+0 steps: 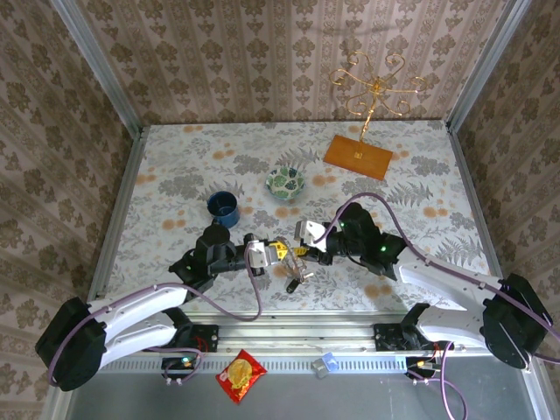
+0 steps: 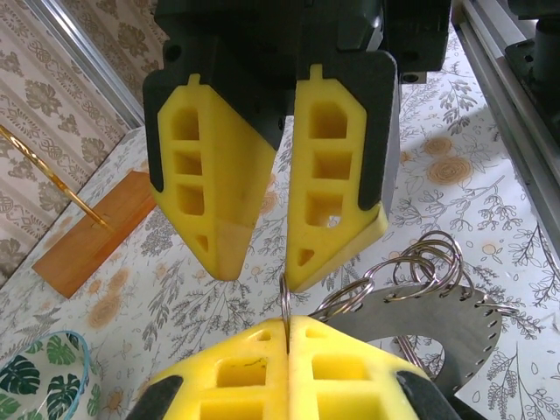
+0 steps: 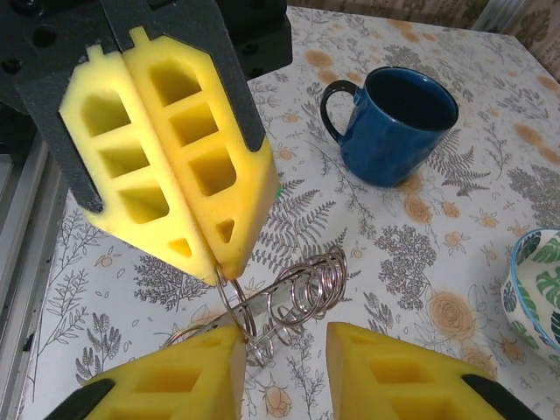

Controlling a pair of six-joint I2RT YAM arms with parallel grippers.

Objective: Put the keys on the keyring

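Apparently partway through the threading step. Pinched a thin wire loop (image 2: pixel 284 302) at the very tips of the left gripper (image 2: pixel 287 322), fingers closed tight on it. Met the right gripper (image 3: pixel 284 332) almost tip to tip, fingers partly open with nothing held, the loop in line with the gap. Found the keyring (image 2: pixel 455 337), a flat grey plate edged with small holes, just beside the left fingertips and partly hidden behind them. Found a bunch of small wire rings (image 3: pixel 302 293) against it, between the two sets of fingers. Could not make out the keys for certain: just a speck of green behind the left fingers in the right wrist view, too small to name.

Judged the next move delicate. Would call for a key fetched to the pinched loop and its hole worked onto the wire, with a firm left hold and a very fine pinch from the right.

From the left wrist: showed the grey plate and the wire caught in the closed tips. From the right wrist: showed instead the rings as a coil, a blue mug (image 3: pixel 394 122) well beyond the fingers, and a patterned bowl (image 3: pixel 535 289) off to one side. From above: showed both sets of fingertips nearly touching over the table (image 1: pixel 420 227), with finer detail too small to read.
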